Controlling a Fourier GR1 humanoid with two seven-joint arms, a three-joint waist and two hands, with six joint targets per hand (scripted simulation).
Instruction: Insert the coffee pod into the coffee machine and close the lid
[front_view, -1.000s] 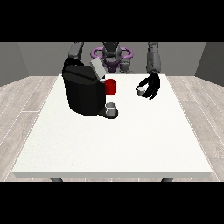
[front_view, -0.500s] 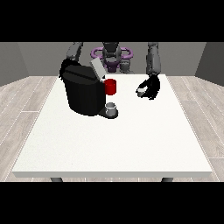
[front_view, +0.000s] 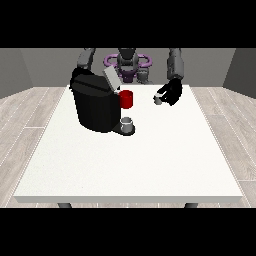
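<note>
A large white table (front_view: 130, 165) with a matte top stands on a pale wood-plank floor (front_view: 25, 115), with grey walls behind. At the view's left, one grey arm (front_view: 86, 59) comes down behind the coffee machine (front_view: 95, 102); its hand is hidden by the machine, so whether it is open or closed cannot be told. The machine is one bulky, rounded black body standing on the table's far left part. Its grey flat lid (front_view: 111, 78) is tilted up and open at the top right corner. A red cylindrical part (front_view: 126, 99) juts from the machine's right side, and below it one small grey cup (front_view: 127, 123) stands on the machine's black base. Behind the table's middle is the robot's grey and purple torso (front_view: 128, 62). To the right, the other grey arm (front_view: 175, 64) hangs down to the black hand at the view's right (front_view: 170, 93), raised over the table's far edge, with fingers curled round one small pale coffee pod (front_view: 158, 100). The pod is well apart from the machine, to the right of the red part.
</note>
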